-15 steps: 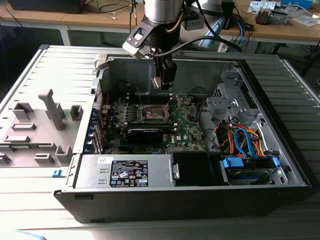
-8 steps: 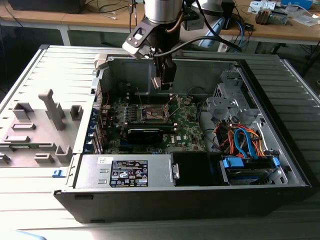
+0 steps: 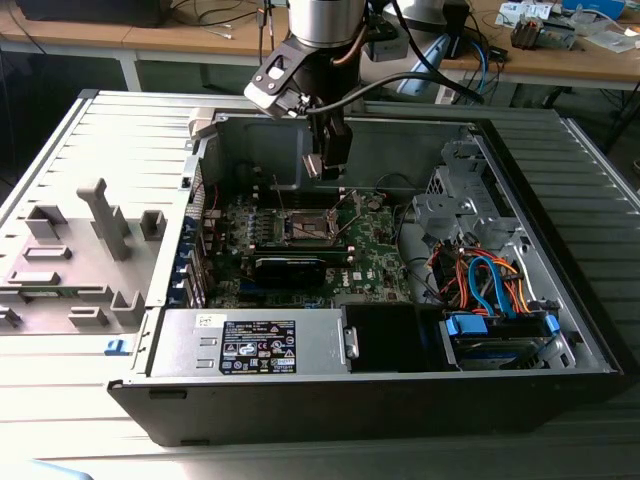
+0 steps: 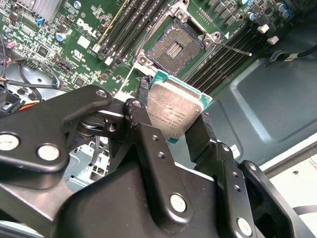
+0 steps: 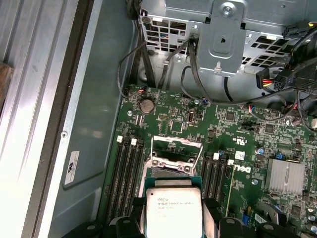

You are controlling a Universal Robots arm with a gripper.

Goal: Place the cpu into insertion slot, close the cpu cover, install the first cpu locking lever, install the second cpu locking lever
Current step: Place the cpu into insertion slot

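The hand (image 4: 171, 130) is closed on the cpu (image 4: 174, 110), which is pinched by two opposite edges and hangs above the open slot (image 4: 173, 47), apart from it. The chip is judged light, stiff and fragile underneath, so it is best gripped by the edges only.

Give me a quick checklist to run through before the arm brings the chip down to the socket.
1. cpu clamped in the gripper: ok.
2. insertion slot empty, contacts bare: ok.
3. cpu cover raised off the slot: ok.
4. locking lever swung away from the slot: ok.
5. cpu orientation matched to the slot: cannot tell.
6. cpu seated: not ok, it hangs above the board.
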